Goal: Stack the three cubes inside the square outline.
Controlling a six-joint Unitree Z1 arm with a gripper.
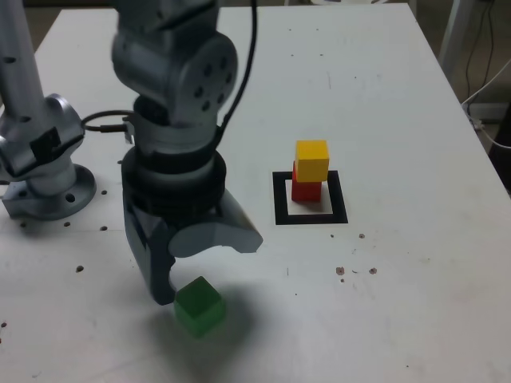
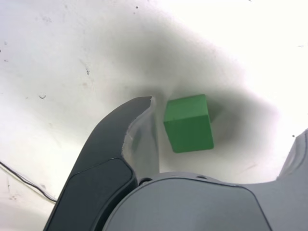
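Gripper [image 1: 209, 267] low over the white counter [image 1: 399, 96], jaws spread wide, nothing held. Green cube [image 1: 198, 306] sits on the counter between the jaws; in the wrist view the green cube [image 2: 188, 123] lies just beside the dark finger [image 2: 115, 139], a sliver of gap showing. Yellow cube [image 1: 311, 159] sits on red cube [image 1: 306, 188], inside the square outline [image 1: 310, 217], well apart to the exterior view's right. Arm base [image 1: 44, 187] at the exterior view's left, black cable [image 1: 100, 120] beside it. Small dark specks dot the counter.
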